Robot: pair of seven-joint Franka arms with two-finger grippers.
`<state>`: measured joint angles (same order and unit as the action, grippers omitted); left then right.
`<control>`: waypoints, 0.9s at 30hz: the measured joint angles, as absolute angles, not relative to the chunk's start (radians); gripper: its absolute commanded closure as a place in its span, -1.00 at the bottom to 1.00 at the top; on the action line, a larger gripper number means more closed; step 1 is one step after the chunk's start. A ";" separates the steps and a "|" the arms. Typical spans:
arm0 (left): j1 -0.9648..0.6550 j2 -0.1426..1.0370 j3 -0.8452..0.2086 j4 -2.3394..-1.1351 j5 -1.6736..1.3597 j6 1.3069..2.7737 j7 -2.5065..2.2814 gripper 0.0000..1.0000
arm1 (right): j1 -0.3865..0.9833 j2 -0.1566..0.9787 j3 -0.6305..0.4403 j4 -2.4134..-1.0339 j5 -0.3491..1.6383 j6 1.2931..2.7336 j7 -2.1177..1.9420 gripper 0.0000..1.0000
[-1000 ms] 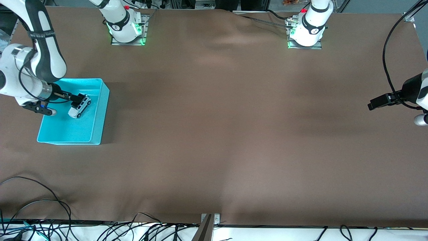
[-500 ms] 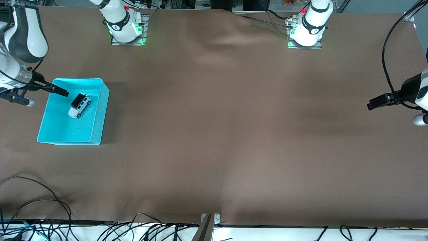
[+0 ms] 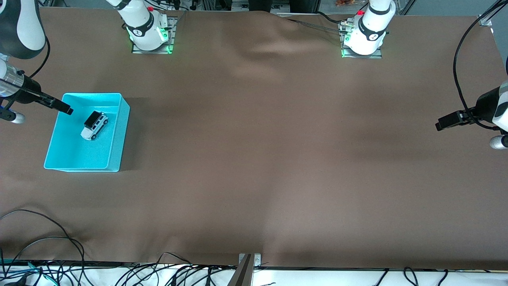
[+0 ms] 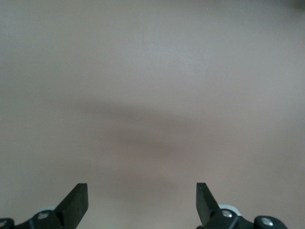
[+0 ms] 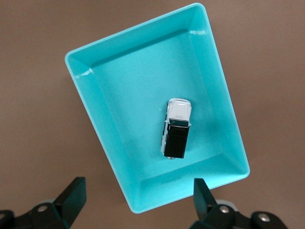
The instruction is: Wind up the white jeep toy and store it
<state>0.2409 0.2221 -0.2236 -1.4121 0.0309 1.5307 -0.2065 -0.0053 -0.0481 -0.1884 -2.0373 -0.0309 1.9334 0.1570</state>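
The white jeep toy (image 3: 94, 125) (image 5: 177, 128), with its black roof up, stands on its wheels inside the turquoise bin (image 3: 79, 167) (image 5: 143, 33) at the right arm's end of the table. My right gripper (image 3: 66, 111) (image 5: 138, 186) hangs open and empty above one corner of the bin's rim, apart from the toy. My left gripper (image 3: 439, 126) (image 4: 142, 188) waits open over bare brown cloth at the left arm's end, with nothing between its fingers.
A brown cloth (image 3: 254, 159) covers the whole table. The two arm bases (image 3: 149, 33) (image 3: 363, 37) stand along the edge farthest from the front camera. Loose black cables (image 3: 47, 242) lie at the edge nearest that camera.
My right gripper has drawn back and up from the jeep toward the bin's rim. The jeep has stayed in the bin. The left arm has not moved.
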 measured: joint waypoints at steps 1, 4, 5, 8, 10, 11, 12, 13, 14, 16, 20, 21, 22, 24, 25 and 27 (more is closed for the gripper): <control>0.241 0.222 -0.224 -1.412 0.031 1.531 -0.207 -1.00 | -0.009 -0.049 -0.175 -2.018 -0.028 1.911 0.158 -1.00; 0.241 0.222 -0.224 -1.412 0.031 1.531 -0.207 -1.00 | -0.017 -0.049 -0.139 -1.967 0.002 1.858 0.158 -1.00; 0.241 0.222 -0.224 -1.412 0.031 1.531 -0.207 -1.00 | -0.022 -0.049 -0.124 -1.951 0.011 1.841 0.158 -1.00; 0.241 0.222 -0.224 -1.412 0.031 1.531 -0.207 -1.00 | -0.042 -0.049 -0.072 -1.904 0.025 1.796 0.158 -1.00; 0.241 0.222 -0.224 -1.412 0.031 1.531 -0.207 -1.00 | -0.051 -0.048 -0.044 -1.879 0.028 1.781 0.158 -1.00; 0.241 0.222 -0.224 -1.412 0.031 1.531 -0.207 -1.00 | -0.053 -0.048 -0.034 -1.866 0.028 1.777 0.159 -1.00; 0.241 0.222 -0.224 -1.412 0.031 1.531 -0.207 -1.00 | -0.055 -0.048 -0.026 -1.852 0.028 1.772 0.159 -1.00; 0.241 0.222 -0.224 -1.412 0.031 1.531 -0.207 -1.00 | -0.056 -0.047 -0.020 -1.838 0.029 1.766 0.159 -1.00; 0.241 0.222 -0.224 -1.412 0.031 1.531 -0.207 -1.00 | -0.056 -0.047 -0.016 -1.825 0.031 1.758 0.159 -1.00; 0.241 0.222 -0.224 -1.412 0.031 1.531 -0.207 -1.00 | -0.058 -0.046 -0.012 -1.798 0.037 1.739 0.159 -1.00; 0.241 0.222 -0.224 -1.412 0.031 1.531 -0.207 -1.00 | -0.063 -0.046 -0.001 -1.750 0.047 1.706 0.159 -1.00; 0.240 0.222 -0.224 -1.412 0.031 1.531 -0.207 -1.00 | -0.064 -0.046 0.005 -1.739 0.048 1.700 0.159 -1.00; 0.240 0.222 -0.224 -1.412 0.031 1.531 -0.207 -1.00 | -0.064 -0.046 0.008 -1.735 0.048 1.698 0.159 -1.00; 0.239 0.222 -0.224 -1.412 0.031 1.531 -0.207 -1.00 | -0.064 -0.046 0.018 -1.725 0.049 1.695 0.159 -1.00; 0.239 0.222 -0.225 -1.412 0.031 1.531 -0.207 -1.00 | -0.064 -0.046 0.022 -1.723 0.049 1.695 0.159 -1.00; 0.238 0.222 -0.225 -1.412 0.031 1.531 -0.207 -1.00 | -0.064 -0.045 0.030 -1.721 0.049 1.694 0.159 -1.00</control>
